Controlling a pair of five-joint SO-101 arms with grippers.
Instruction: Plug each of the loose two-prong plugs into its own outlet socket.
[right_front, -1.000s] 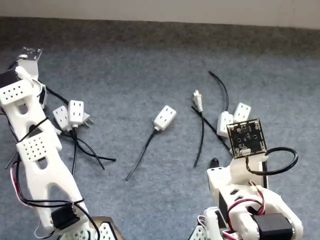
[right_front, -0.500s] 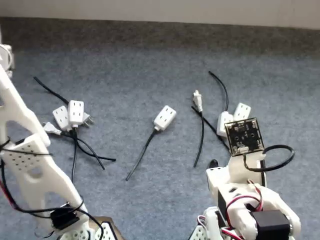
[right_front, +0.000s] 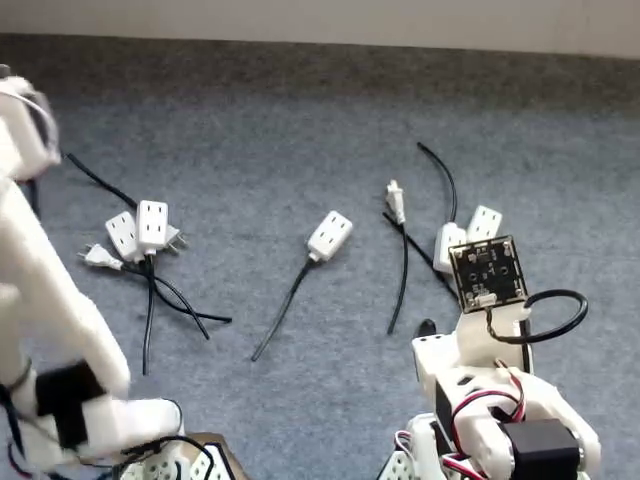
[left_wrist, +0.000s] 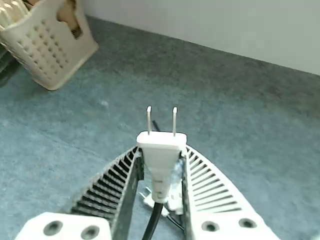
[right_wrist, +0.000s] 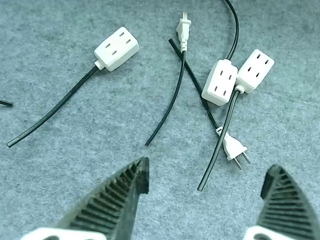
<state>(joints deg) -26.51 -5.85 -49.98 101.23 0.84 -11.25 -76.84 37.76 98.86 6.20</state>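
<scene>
My left gripper (left_wrist: 160, 156) is shut on a white two-prong plug (left_wrist: 162, 142), held above the carpet with its prongs pointing away and its black cord hanging down between the fingers. In the high view the left arm (right_front: 40, 300) rises along the left edge. Two white outlet sockets (right_front: 140, 228) lie side by side near it, with a loose plug (right_front: 97, 258) beside them. A single socket (right_front: 330, 234) lies mid-carpet. My right gripper (right_wrist: 205, 192) is open above the carpet, near two more sockets (right_wrist: 219, 81) (right_wrist: 255, 69) and two loose plugs (right_wrist: 183, 25) (right_wrist: 235, 149).
Black cords (right_front: 402, 270) trail across the grey carpet (right_front: 260, 130) between the sockets. A beige slatted basket (left_wrist: 50, 45) stands by the pale wall (left_wrist: 225, 25). The right arm's camera board (right_front: 488, 272) overhangs the right pair of sockets.
The left arm has swung up and toward the left edge, uncovering the loose plug and a cord beside the left sockets. The right arm has hardly moved.
</scene>
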